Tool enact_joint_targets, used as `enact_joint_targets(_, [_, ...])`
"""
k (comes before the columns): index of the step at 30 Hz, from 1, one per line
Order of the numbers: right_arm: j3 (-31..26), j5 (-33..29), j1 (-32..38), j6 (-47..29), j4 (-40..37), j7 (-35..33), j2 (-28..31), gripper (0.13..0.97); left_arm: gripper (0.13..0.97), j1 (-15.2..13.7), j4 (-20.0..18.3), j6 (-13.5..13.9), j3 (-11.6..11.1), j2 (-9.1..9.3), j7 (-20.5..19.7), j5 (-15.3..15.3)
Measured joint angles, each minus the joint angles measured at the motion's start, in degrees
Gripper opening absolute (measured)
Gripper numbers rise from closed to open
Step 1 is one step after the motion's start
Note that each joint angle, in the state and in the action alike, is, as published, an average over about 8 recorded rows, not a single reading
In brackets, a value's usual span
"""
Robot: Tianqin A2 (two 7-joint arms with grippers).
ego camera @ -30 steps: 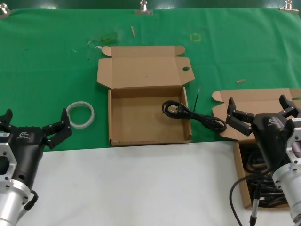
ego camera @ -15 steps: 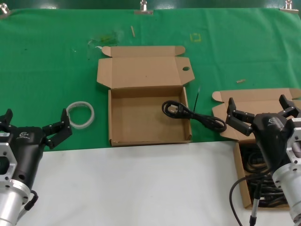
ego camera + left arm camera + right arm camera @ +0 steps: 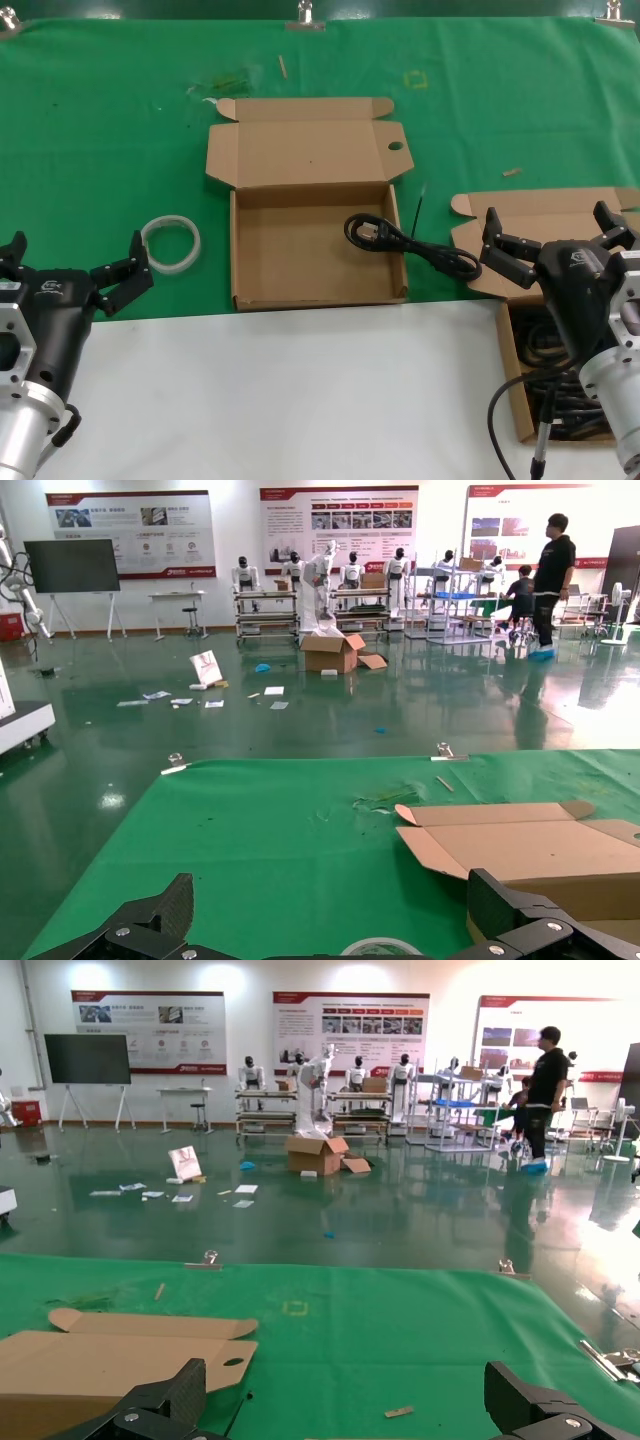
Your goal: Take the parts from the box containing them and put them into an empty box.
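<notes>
The carton with the oval hole in its lid tab (image 3: 260, 260) lies open at the table's middle; it also shows in the left wrist view (image 3: 520, 845) and right wrist view (image 3: 100, 1360). One black power cord (image 3: 410, 243) lies coiled in its right part and hangs over its right wall onto the green cloth. The carton with a plain lid (image 3: 535, 215) sits at the right edge with several black cords (image 3: 550, 395) in it. My right gripper (image 3: 555, 240) is open above that carton. My left gripper (image 3: 75, 262) is open and empty at the lower left.
A white translucent ring (image 3: 171, 243) lies on the green cloth (image 3: 100, 120) left of the middle carton, just ahead of my left gripper; it peeks into the left wrist view (image 3: 380, 947). Small scraps lie on the far cloth. A white surface (image 3: 300, 400) covers the near table.
</notes>
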Motion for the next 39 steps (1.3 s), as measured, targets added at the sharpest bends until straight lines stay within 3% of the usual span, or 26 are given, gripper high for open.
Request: enact_joint_targets(39, [0.0, 0.0, 0.0, 0.0, 0.0, 0.0, 0.0, 0.966, 0.966, 0.0, 0.0, 0.0, 0.0, 0.0, 0.0, 0.0])
